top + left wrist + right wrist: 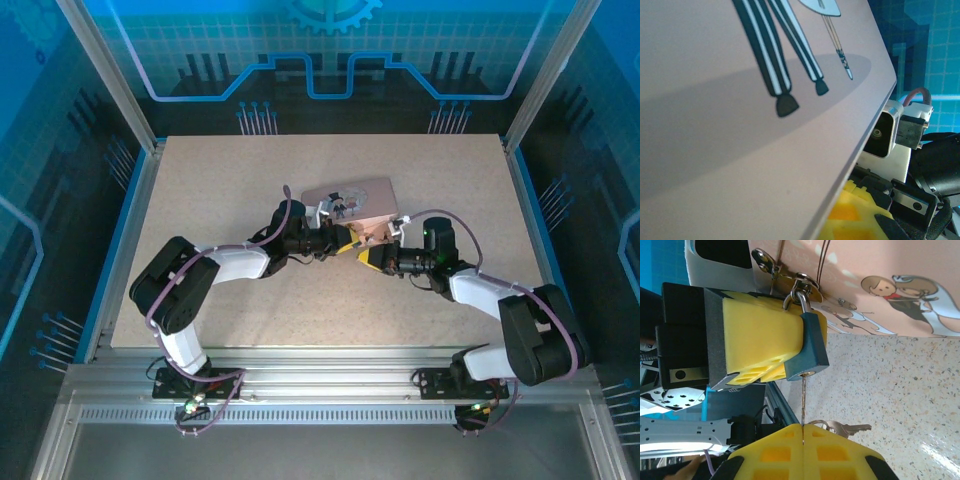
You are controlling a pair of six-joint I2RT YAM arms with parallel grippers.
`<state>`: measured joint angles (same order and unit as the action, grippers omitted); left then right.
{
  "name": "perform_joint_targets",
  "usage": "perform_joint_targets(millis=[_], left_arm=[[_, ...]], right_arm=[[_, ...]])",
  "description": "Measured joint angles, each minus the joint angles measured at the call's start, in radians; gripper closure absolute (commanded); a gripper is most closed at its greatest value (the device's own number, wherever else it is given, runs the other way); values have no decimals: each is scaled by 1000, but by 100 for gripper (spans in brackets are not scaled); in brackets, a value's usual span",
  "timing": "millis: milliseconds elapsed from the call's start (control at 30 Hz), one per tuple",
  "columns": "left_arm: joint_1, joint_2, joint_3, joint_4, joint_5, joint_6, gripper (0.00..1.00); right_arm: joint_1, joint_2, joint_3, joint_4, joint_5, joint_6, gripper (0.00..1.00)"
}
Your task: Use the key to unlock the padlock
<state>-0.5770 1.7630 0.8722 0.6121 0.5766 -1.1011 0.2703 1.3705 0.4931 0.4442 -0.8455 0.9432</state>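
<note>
Right gripper (802,432) fingers are pressed flat together on the key (803,402), a thin dark metal sliver seen edge-on. It stands straight out from their tips and its far end meets the keyhole. Just beyond those tips hangs the padlock (810,342), and the left gripper (792,347) appears to be closed on its body from the side. The shackle (796,292) passes through the metal clasp (771,267) of the pink box (880,275). Whether the blade is fully seated I cannot tell. The step in hand looks like seating and turning, so I would first push the key in along its own line, then twist from the wrist without letting the blade tilt. The left fingers need to hold firm, or the padlock may simply swing with the turn. The padlock is a small block of smooth blue-grey metal with rounded corners, a bright curved shackle and a brassy keyhole. The finger pads (760,335) are chunky yellow blocks, soft-looking and moulded with hollow cells — likely grippy, but springy. A silvery spare key (849,429) hangs beside the right fingers, over the speckled, stone-like table (900,405). The box lid is smooth and matt, printed with a cartoon couple.
</note>
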Motion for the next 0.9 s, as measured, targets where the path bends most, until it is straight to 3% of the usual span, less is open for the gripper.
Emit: perform_joint_targets(millis=[500, 900], left_arm=[[2, 3, -7, 27, -3, -19, 94], [5, 8, -11, 63, -19, -27, 94]], right_arm=[[-4, 6, 13, 7, 5, 40, 100], [-14, 9, 12, 52, 27, 165, 100]])
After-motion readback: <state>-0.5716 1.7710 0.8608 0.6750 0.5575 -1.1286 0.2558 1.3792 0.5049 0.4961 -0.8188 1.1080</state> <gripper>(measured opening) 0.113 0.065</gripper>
